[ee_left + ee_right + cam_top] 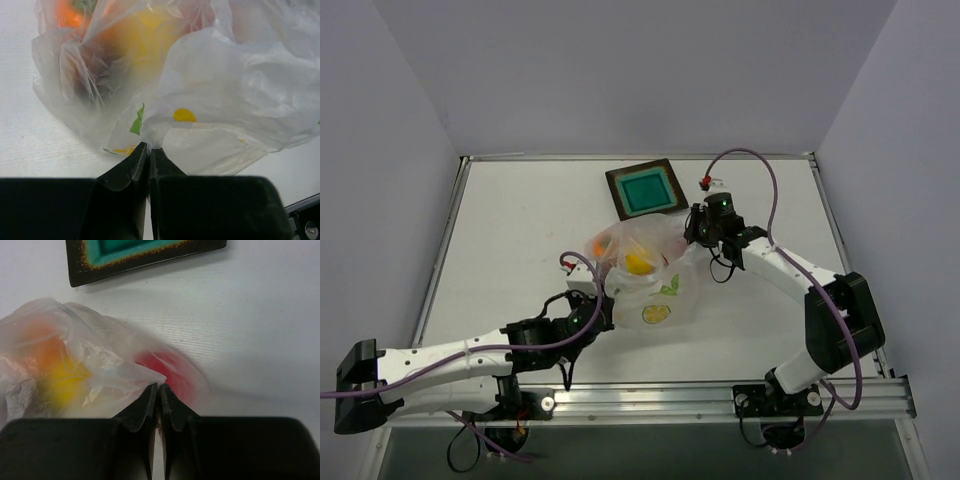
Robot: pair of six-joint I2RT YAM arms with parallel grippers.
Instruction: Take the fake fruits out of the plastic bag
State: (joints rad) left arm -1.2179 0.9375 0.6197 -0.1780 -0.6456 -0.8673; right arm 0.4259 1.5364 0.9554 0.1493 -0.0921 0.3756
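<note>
We see a white surface (510,240) boxed in by pale grey walls (620,70), with a teal plate (647,189) near its far edge. The plastic bag (650,295) lies mid-surface, the fake fruits (638,262) inside it. The left end effector (149,148) and the right end effector (159,386) each pinch its film, jaws closed.

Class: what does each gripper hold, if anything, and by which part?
Both hold the bag. The left gripper pinches a fold at its near, printed end; the right gripper pinches a film edge beside the red fruit.
</note>
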